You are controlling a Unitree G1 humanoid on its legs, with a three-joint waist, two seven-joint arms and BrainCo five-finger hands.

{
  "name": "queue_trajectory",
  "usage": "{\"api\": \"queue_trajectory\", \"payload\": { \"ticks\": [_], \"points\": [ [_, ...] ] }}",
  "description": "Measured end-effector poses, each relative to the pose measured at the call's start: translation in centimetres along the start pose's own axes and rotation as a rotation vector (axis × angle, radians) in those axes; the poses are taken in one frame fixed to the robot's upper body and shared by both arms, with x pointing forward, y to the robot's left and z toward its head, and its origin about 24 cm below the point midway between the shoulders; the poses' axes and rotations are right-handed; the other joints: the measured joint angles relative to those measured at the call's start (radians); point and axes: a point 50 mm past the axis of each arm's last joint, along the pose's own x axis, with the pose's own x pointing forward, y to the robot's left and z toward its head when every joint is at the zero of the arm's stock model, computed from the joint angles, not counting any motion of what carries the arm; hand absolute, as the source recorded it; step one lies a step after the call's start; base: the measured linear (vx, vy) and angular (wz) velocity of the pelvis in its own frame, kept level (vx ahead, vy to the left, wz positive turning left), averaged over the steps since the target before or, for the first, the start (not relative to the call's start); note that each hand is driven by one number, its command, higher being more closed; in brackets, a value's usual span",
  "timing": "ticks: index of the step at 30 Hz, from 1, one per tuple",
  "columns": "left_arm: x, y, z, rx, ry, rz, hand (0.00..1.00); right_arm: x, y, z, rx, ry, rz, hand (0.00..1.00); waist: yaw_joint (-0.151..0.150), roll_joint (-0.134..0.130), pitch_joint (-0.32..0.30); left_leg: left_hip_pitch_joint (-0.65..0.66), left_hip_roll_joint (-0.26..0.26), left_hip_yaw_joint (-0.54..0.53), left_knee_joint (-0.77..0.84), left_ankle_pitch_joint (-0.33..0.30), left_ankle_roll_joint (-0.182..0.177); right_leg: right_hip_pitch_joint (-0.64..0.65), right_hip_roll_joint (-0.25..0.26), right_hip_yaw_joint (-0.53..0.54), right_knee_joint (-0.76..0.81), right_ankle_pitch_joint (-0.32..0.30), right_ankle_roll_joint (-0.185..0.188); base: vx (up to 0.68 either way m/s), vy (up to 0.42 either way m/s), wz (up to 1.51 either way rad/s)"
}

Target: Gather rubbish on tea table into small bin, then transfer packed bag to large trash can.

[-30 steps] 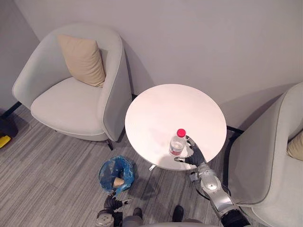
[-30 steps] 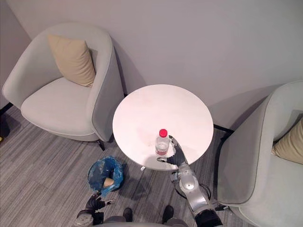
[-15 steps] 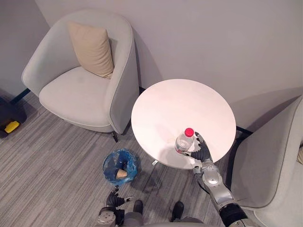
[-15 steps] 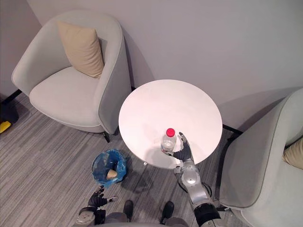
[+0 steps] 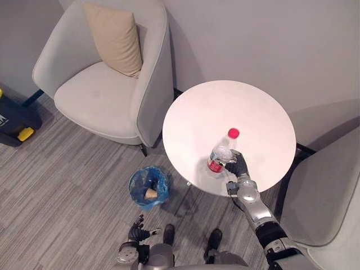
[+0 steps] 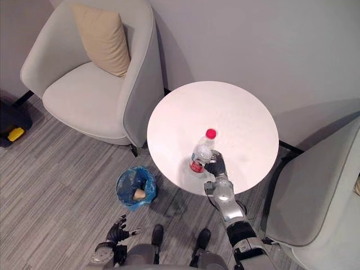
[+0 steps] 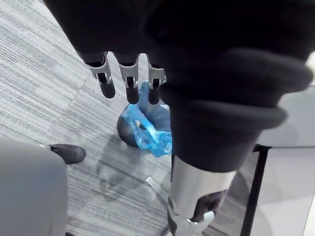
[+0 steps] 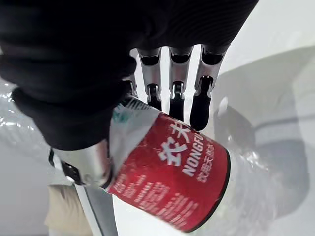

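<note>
Over white table, tilted clear bottle, red cap and label, right hand fingers clasping it

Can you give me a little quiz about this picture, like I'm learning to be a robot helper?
1. True or false: the bottle stands upright on the table with nothing touching it.
2. Where is the small bin with the blue bag? A: on the table. B: on the floor beside the table. C: on a shelf.
3. Fill in the gap: the bottle's cap is ____.

Key: 1 false, the right hand grips it and it is tilted; 2 B; 3 red.
</note>
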Motion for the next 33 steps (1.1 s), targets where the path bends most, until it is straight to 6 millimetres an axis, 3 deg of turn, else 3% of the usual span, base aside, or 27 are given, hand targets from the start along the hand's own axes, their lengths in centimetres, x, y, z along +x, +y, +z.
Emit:
{"api": "queue_trajectory", "payload": {
  "ticks": [4,10,15,21,33],
  "points": [
    [0.1,0.0,0.4,-0.002,-0.017,-0.001,0.0,-0.1,0.5,-0.1,0.0,0.005,0.036,1.0,0.019,0.0,0.011,-0.002,-0.001,-0.007,0.004,0.0,0.0,0.004,-0.001,-0.005,0.0,0.0,0.0,-0.01,0.016,0.04],
    [0.1,0.0,0.4,-0.003,-0.019,0.0,0.0,0.0,0.5,0.6,0.033,-0.019,0.037,1.0,0.019,0.0,0.011,0.003,-0.001,-0.009,0.008,0.002,0.0,0.01,-0.003,-0.006,0.006,0.0,0.0,-0.02,0.019,0.02],
    [0.1,0.0,0.3,-0.006,-0.016,0.002,0.0,-1.9,-0.4,3.7,0.081,-0.194,0.038,1.0,0.015,0.0,0.011,0.024,0.001,-0.001,0.005,0.002,0.0,0.02,-0.002,0.01,0.009,0.0,0.0,-0.03,0.022,-0.09],
    [0.0,0.0,-0.1,-0.005,0.0,0.002,0.0,-4.2,-1.1,5.3,0.089,-0.319,0.046,1.0,-0.011,-0.001,0.01,0.054,0.003,0.021,0.001,0.002,0.0,0.039,-0.001,0.027,0.01,0.0,0.001,-0.01,0.014,-0.06],
    [-0.3,0.1,-1.1,-0.001,0.043,0.006,0.0,-7.0,-2.1,5.7,0.015,-0.395,0.019,1.0,-0.035,-0.002,-0.023,0.102,0.013,0.025,-0.004,-0.001,-0.002,0.084,0.01,0.038,0.0,0.0,0.0,-0.01,0.004,-0.03]
  ]
}}
